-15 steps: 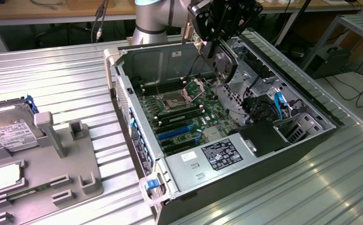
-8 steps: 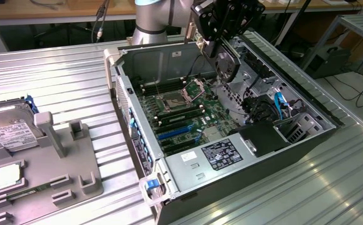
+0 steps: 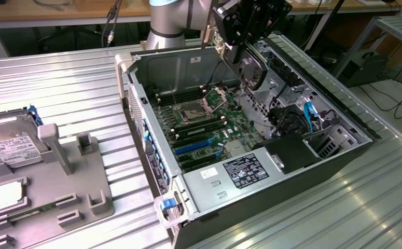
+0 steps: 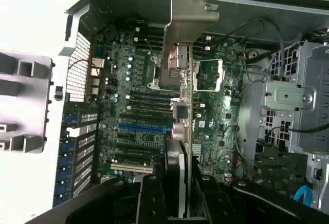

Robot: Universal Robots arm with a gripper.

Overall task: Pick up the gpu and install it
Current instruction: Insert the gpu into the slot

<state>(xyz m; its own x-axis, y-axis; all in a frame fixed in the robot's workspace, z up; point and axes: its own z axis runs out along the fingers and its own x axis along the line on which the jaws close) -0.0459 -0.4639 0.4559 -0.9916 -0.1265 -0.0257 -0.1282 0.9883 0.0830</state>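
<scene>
1. While the ribbed metal table (image 3: 62, 83) carries everything, the open computer case (image 3: 339, 155) lies on its side toward the exterior view's right, open face up.
2. Motherboard (image 3: 208, 129) covers the case floor. It carries a processor socket (image 3: 211, 98) with its frame raised and blue slots (image 3: 194, 148). A black box (image 3: 291, 153) and a blue cable (image 3: 310, 116) crowd the side on the exterior view's right.
3. Grey fixture (image 3: 83, 202) sits on the exterior view's left, well apart from the case. It holds a labelled hard drive (image 3: 10, 140) and a square processor chip (image 3: 7, 194).
4. The gpu (image 3: 252, 72) hangs in the air over the far part of the case, above the socket area and clear of the board. In the wrist view it is edge-on. Its long axis runs away from the fingers, with the silvery bracket at the far end, and crosses the slot lines roughly at right angles.
5. Gripper (image 3: 237, 46): jaws narrow, clamped on the card's two faces, touching nothing else.
</scene>
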